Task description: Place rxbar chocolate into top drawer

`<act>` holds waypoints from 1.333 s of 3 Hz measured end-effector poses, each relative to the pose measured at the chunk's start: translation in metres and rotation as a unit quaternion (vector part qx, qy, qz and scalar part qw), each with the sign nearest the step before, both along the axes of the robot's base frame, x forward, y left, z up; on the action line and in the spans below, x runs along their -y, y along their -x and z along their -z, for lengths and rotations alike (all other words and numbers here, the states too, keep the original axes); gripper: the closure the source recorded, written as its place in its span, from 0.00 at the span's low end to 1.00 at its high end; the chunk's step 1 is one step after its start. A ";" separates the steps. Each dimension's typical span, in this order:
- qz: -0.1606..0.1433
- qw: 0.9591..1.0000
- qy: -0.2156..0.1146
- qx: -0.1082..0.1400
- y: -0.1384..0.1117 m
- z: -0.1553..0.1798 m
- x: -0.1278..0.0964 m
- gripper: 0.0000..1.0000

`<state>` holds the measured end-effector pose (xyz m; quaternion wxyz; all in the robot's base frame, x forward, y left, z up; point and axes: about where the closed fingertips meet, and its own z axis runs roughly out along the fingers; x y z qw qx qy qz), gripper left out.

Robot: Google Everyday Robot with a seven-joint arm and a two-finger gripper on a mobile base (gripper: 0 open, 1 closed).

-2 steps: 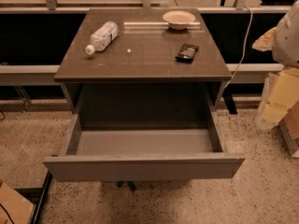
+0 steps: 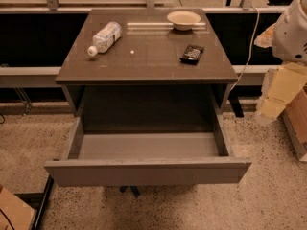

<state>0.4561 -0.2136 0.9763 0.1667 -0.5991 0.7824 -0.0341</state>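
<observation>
The rxbar chocolate, a small black bar with pale print, lies flat on the right side of the dark table top. The top drawer is pulled wide open below the table top, and its grey inside is empty. My arm's white body is at the right edge of the view. The pale gripper hangs below it, right of the table and beside the drawer's right side. It is well away from the bar and holds nothing that I can see.
A clear plastic water bottle lies on its side at the table's back left. A shallow pale bowl stands at the back right. A cardboard box is on the floor at the right, another at the bottom left.
The arm and gripper at the right edge have shifted slightly at the same height. The bar, bottle, bowl and drawer have not moved.
</observation>
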 end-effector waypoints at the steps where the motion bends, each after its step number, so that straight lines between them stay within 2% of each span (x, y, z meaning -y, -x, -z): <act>1: -0.001 1.000 -0.019 -0.007 -0.030 0.008 -0.009 0.00; 2: -0.004 1.000 -0.026 -0.015 -0.072 0.017 -0.018 0.00; 3: -0.005 1.000 -0.027 -0.012 -0.121 0.023 -0.027 0.00; 4: -0.003 0.999 -0.032 -0.006 -0.125 0.023 -0.029 0.00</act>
